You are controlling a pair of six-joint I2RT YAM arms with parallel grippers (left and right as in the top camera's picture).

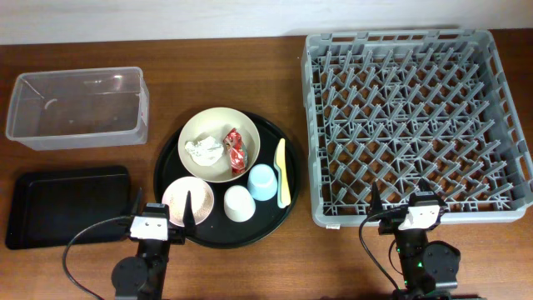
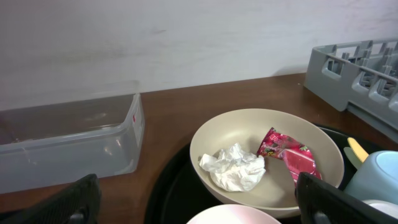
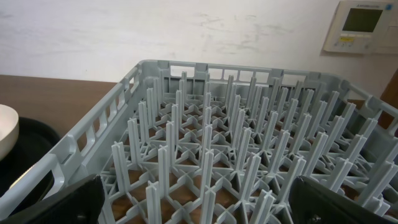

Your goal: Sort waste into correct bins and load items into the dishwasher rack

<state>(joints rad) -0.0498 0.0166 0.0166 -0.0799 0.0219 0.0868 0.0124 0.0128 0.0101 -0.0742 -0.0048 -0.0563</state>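
On a round black tray (image 1: 171, 162) stands the large cream bowl (image 1: 208, 121), holding a crumpled white wrapper (image 1: 202, 150) and a red wrapper (image 1: 236, 148). Beside it sit the pink bowl (image 1: 177, 194), white cup (image 1: 238, 203), light blue cup (image 1: 262, 182) and yellow utensil (image 1: 282, 171). My left gripper (image 1: 160, 207) is open at the tray's near edge, one finger over the pink bowl; its view shows the wrappers (image 2: 233, 168) in the bowl (image 2: 267, 124). My right gripper (image 1: 408, 202) is open over the near edge of the grey rack (image 1: 416, 100), empty.
The clear plastic box (image 1: 75, 125) stands at the back left, and the flat black tray (image 1: 67, 204) lies in front of it. The rack's upright pegs (image 3: 236, 137) fill the right wrist view. A wall runs behind the table.
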